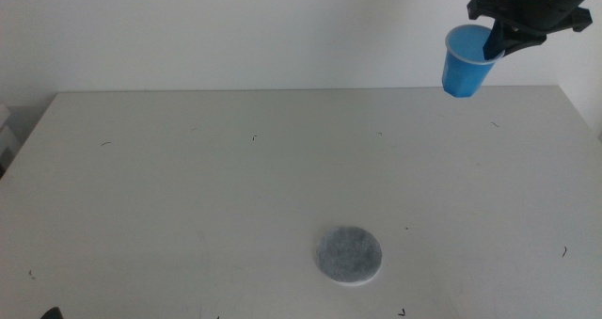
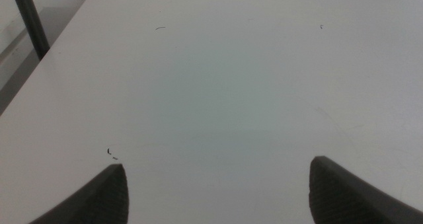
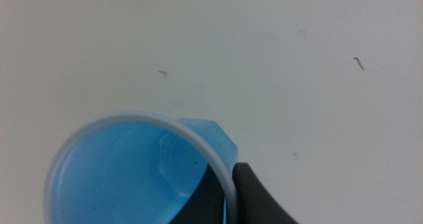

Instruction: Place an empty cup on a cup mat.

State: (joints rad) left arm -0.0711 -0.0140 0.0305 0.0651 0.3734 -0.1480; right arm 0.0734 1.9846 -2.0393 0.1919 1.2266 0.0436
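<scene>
Above the table's far right corner: right gripper (image 1: pixel 496 39), jaws pinching 1 wall of the cup (image 1: pixel 466 63) at its rim, cup lifted and tilted. Cup mat (image 1: pixel 348 256) lies well apart, near the front edge. Left gripper (image 2: pixel 218 187): jaws spread, waiting over bare table (image 1: pixel 188 187).

Risks: 1-wall grip may let the cup swing or slip; tilted release could tip it off the mat.

Obscured: cup base and inner jaw in the right wrist view.
</scene>
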